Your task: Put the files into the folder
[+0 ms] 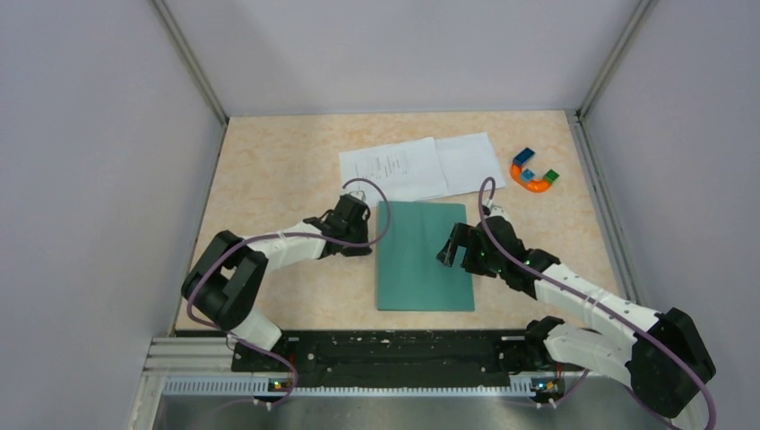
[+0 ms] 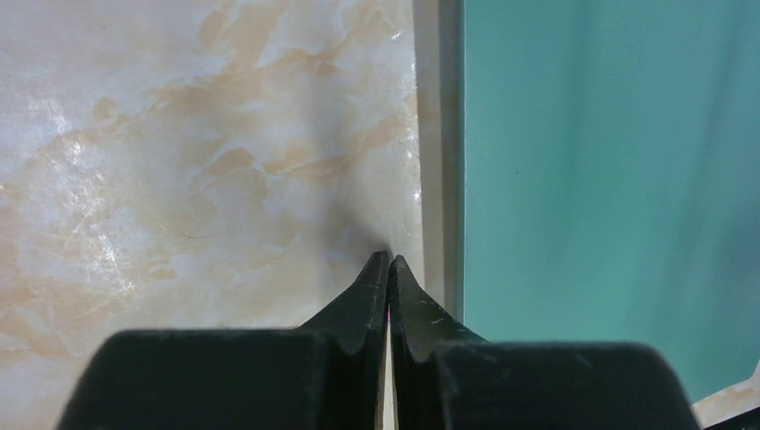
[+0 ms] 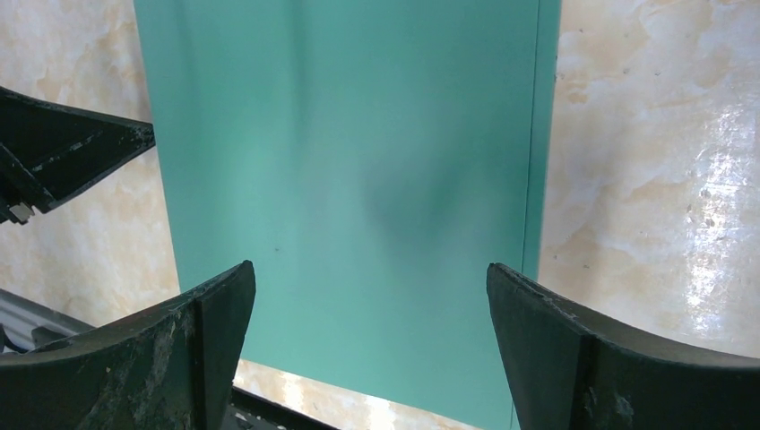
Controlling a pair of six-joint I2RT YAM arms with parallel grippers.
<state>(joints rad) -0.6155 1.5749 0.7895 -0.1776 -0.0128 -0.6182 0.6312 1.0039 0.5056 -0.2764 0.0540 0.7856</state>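
Two paper files: thin white rectangular sheets lying flat at the far side of the worktop, overlapping side by side. The left sheet point(image 1: 392, 168) carries a few lines of small dark print; the right sheet point(image 1: 468, 163) looks nearly blank.
Writing: the print on the left sheet is too small to read.
Folder: a flat, closed, teal-green rectangular folder point(image 1: 424, 255) point(image 2: 609, 179) point(image 3: 358, 134) with a smooth matt cover. It lies mid-worktop, its far edge just beside the near edges of the sheets; whether they touch cannot be told.
Folder edge: the right wrist view shows a straight crease setting off a narrow strip along one long side.
Worktop: a glossy cream worktop point(image 1: 287, 161) point(image 2: 179, 161) point(image 3: 645, 134) with beige marbled veining.
Left claw: the black left claw point(image 1: 366, 244) point(image 2: 390, 262) has two tapering fingers pressed together with nothing between them. It sits low over bare worktop, just beside the folder's left long edge and about midway along it.
Right claw: the black right claw point(image 1: 455, 251) point(image 3: 367, 273) has its curved fingers spread wide and grips nothing. It hangs above the right part of the folder, and the teal cover fills the gap between the fingers.
Toy: a small orange horseshoe toy point(image 1: 534, 172) with blue and green blocks lies at the far right, near the right sheet and well apart from both claws.
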